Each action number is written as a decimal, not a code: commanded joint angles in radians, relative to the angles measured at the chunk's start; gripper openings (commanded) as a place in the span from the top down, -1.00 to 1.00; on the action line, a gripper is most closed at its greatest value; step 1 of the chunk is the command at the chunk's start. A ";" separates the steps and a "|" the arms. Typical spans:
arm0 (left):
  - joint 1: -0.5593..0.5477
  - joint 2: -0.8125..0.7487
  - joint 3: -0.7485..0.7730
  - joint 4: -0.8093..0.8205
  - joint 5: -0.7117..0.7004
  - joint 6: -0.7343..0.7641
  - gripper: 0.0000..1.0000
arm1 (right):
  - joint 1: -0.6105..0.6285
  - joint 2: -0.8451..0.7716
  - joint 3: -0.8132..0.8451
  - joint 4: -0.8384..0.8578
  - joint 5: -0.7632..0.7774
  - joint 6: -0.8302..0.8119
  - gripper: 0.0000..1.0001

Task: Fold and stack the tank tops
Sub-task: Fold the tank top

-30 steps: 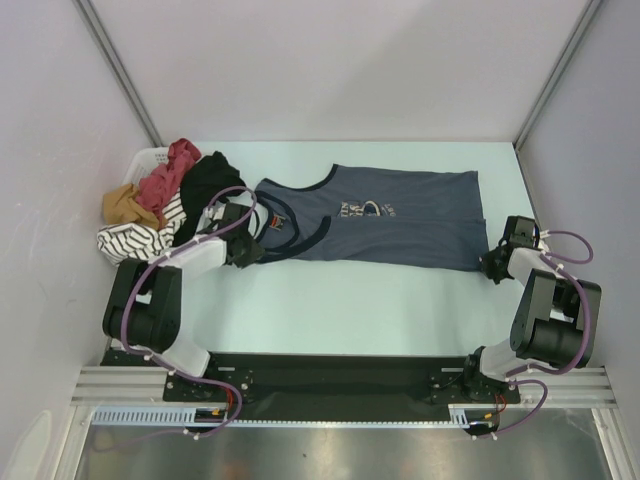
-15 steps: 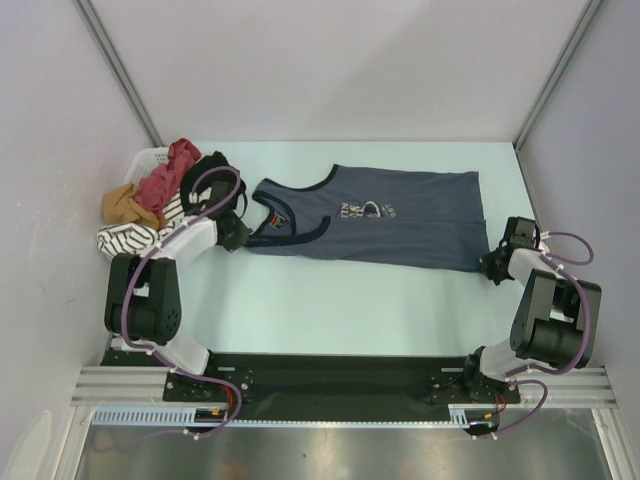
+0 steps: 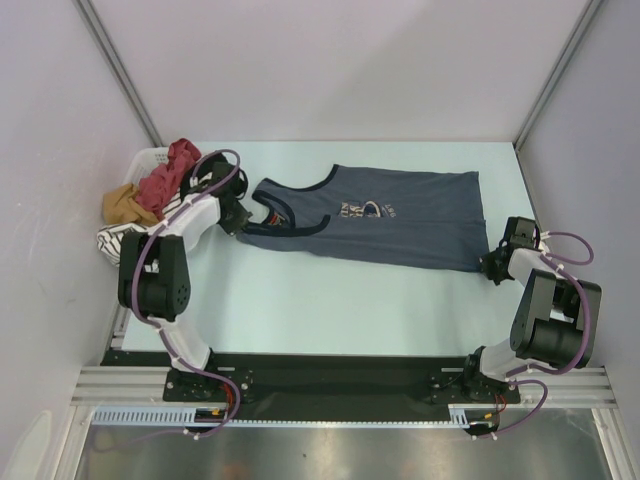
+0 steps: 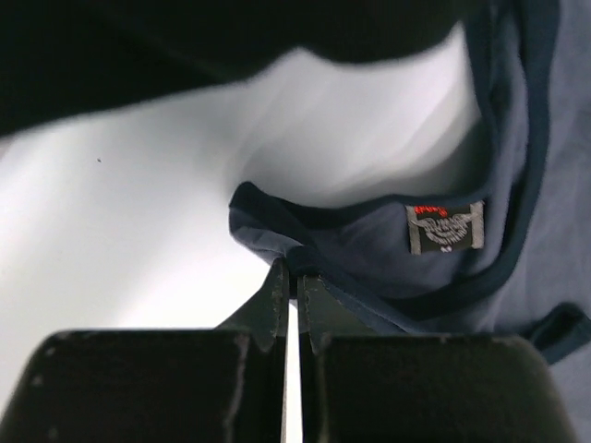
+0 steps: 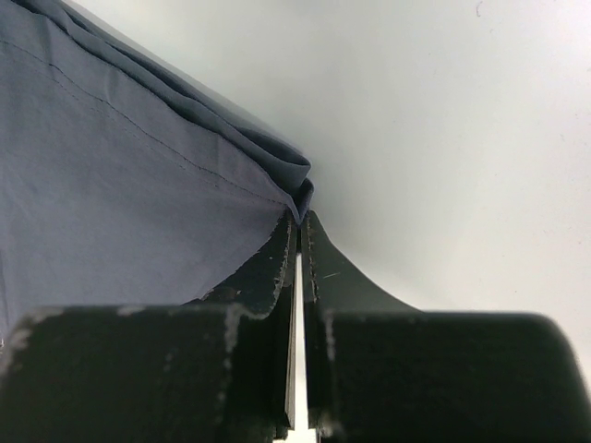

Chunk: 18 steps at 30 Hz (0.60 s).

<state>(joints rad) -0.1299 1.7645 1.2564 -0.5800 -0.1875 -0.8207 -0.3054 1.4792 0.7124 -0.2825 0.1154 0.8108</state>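
1. While the left arm [image 3: 160,285] and right arm [image 3: 548,325] reach out from the near edge of the table [image 3: 340,300], each set of jaws is closed on cloth of the blue-grey tank top [image 3: 410,232].
2. At the near right corner of that top, the right jaws are pressed together with only a hairline slit between them. The wrist view shows the doubled hem corner [image 5: 297,189] nipped at their very tips, with the cloth running off to the left.
3. At the opposite end of the top, the left jaws are likewise pinched shut. They hold the dark-trimmed shoulder strap [image 4: 263,221], which bunches into a small fold right at the tips.
4. The top itself lies spread on the table, lengthwise from left to right, with its neck at the left end and its hem at the right end. Darker trim edges the neck and armholes. The chest print [image 3: 362,209] faces up. A grey label [image 4: 446,227] shows inside the neck.
5. Beyond the top's left end, further back, a white basket [image 3: 150,157] holds a heap of clothes. The red top [image 3: 168,177] lies crumpled on that heap. A tan garment [image 3: 122,205] and a striped garment [image 3: 113,240] spill over its near side.
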 commanded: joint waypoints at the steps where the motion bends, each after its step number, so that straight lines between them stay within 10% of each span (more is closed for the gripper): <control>1: 0.038 0.033 0.063 -0.037 -0.058 0.009 0.99 | -0.012 0.000 0.021 -0.052 0.058 -0.015 1.00; 18: 0.059 -0.121 -0.100 -0.060 -0.079 0.028 0.99 | 0.003 -0.125 -0.034 -0.158 0.049 -0.012 1.00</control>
<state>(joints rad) -0.0887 1.7336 1.1820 -0.6247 -0.1993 -0.8108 -0.3012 1.4235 0.7040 -0.3714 0.1158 0.8104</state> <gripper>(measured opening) 0.017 0.011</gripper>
